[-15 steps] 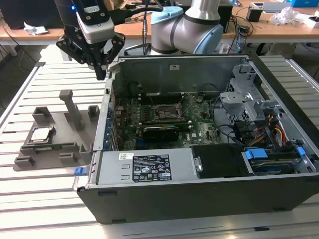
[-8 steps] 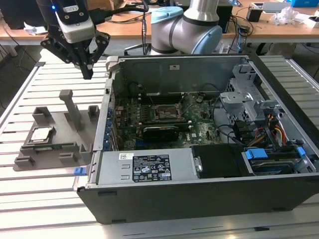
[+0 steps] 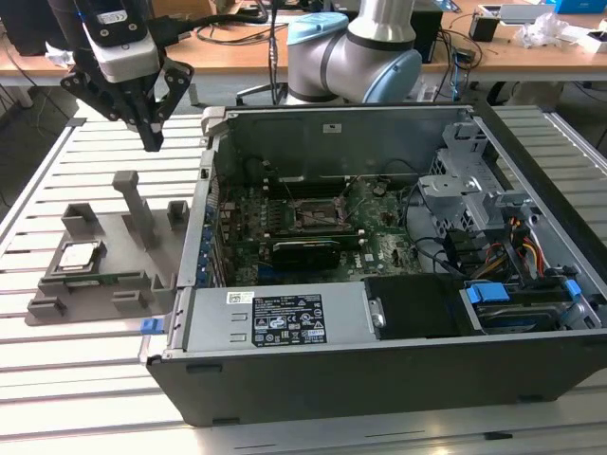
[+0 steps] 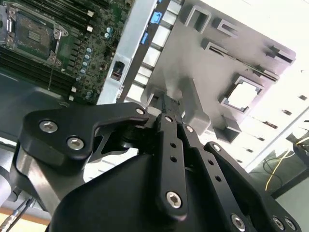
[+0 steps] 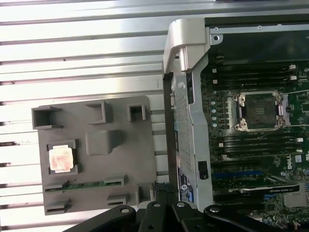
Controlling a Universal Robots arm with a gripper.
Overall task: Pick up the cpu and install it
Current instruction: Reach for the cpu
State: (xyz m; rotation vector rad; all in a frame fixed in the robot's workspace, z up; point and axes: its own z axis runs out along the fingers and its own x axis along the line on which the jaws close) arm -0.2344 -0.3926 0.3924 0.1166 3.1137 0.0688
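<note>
So the cpu [image 3: 79,256] is sitting flat in its square pocket on the grey holder block [image 3: 119,242], over on the exterior view's left of the open computer case [image 3: 379,379], and nothing is touching it. In both wrist views it reads as a thin square with a dull silvery top and a pale rim, washed out and shiny against the matte plastic around it. The holder looks like a printed part: chunky, soft-edged, full of little pockets, with one upright post [image 3: 133,204] and a thin green strip of board [image 5: 82,184] lying in a slot beside the chip. It rests on a table of pale metal slats [image 3: 57,360]. The gripper [image 3: 152,142] hangs high over the holder's far side, well apart from the chip, black linkage arms drawn in so the fingers meet at a point with nothing between them. We'd call this the approach, with the pick not yet begun. In our view a grab here calls for spreading those fingers first, then coming down square over the pocket, since the chip is so thin there's barely any edge to pinch. Inside the case, the socket [image 3: 313,216] on the green board sits with its metal frame bare.
</note>
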